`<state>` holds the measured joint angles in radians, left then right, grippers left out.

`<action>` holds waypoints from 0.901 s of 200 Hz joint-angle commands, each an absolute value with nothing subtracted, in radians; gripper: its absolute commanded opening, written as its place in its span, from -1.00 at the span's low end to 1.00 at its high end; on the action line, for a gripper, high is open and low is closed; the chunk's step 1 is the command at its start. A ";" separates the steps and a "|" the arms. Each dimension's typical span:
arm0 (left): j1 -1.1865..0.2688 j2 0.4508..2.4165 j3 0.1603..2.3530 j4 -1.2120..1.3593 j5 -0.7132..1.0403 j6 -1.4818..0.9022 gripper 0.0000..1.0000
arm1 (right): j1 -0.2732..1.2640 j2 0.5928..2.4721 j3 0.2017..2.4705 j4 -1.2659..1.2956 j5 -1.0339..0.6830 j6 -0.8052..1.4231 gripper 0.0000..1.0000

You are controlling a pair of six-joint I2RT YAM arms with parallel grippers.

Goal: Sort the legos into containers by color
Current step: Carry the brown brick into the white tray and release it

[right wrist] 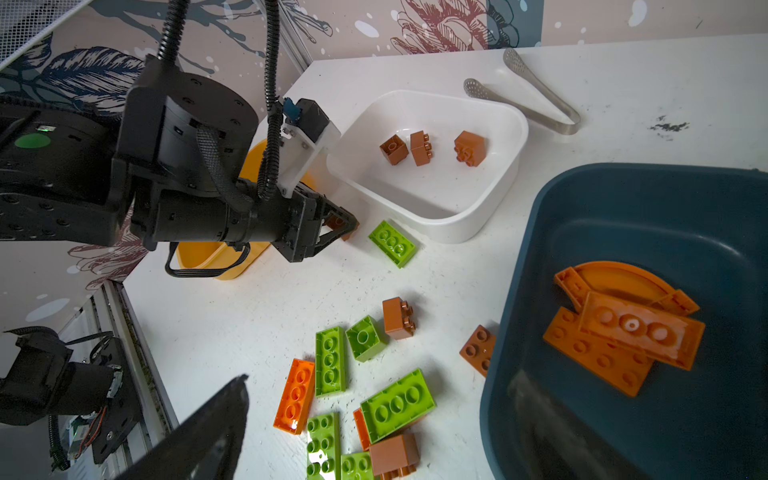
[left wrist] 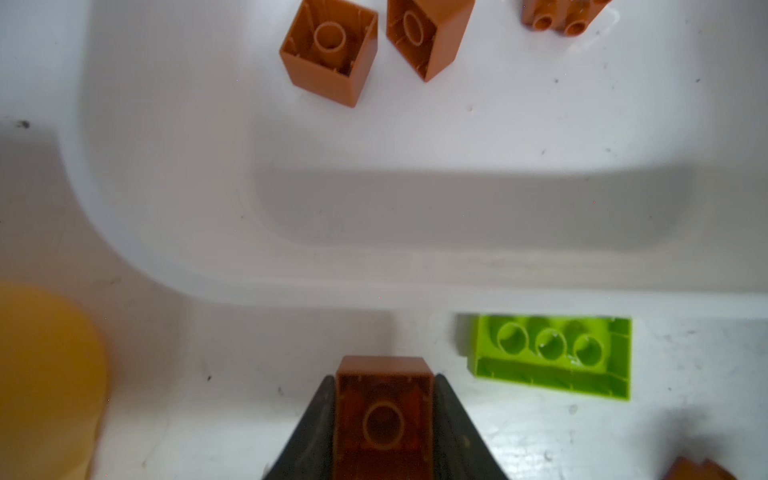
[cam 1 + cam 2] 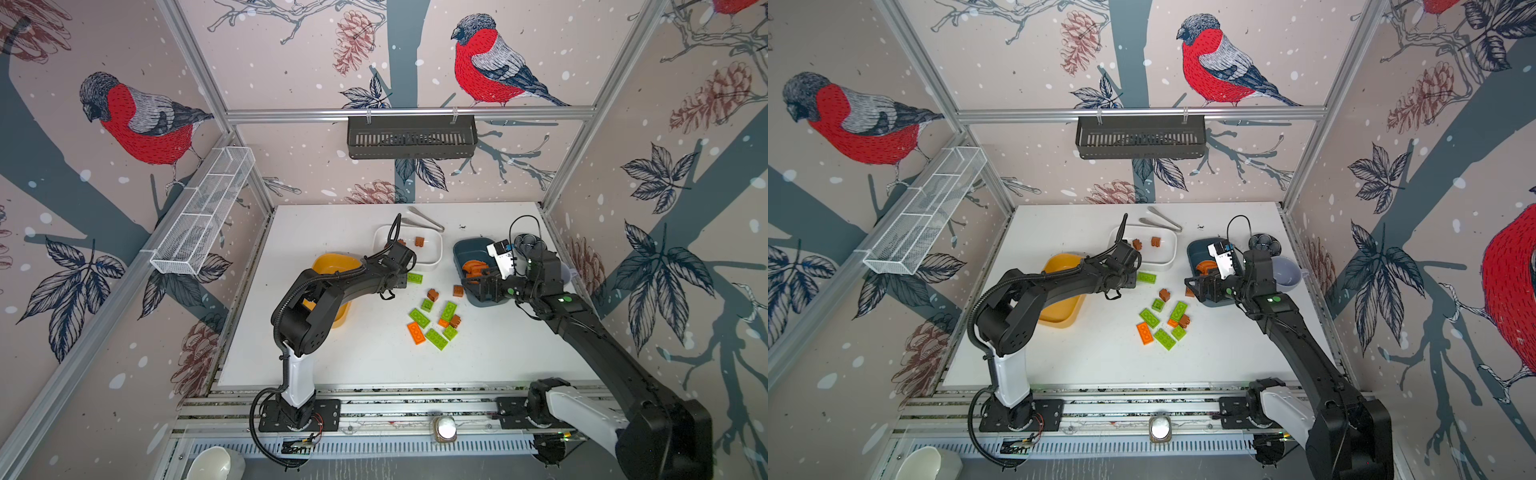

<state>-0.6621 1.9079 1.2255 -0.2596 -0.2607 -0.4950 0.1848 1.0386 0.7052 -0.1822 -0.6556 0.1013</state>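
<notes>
My left gripper is shut on a brown cube, held just outside the near wall of the white tub. Three brown cubes lie inside that tub. A lime green lego lies beside the gripper. My right gripper hangs open and empty over the near corner of the teal tub, which holds orange plates. Loose green, orange and brown legos lie mid-table. The yellow tub is partly hidden under the left arm.
Metal tongs lie behind the white tub. A dark patterned dish and a grey mug stand right of the teal tub. A black basket hangs on the back wall, a white mesh rack on the left wall.
</notes>
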 commanded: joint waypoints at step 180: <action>-0.616 2.333 2.015 -0.506 -0.234 -0.365 -0.23 | 0.193 1.040 0.753 -0.172 -0.632 0.083 0.99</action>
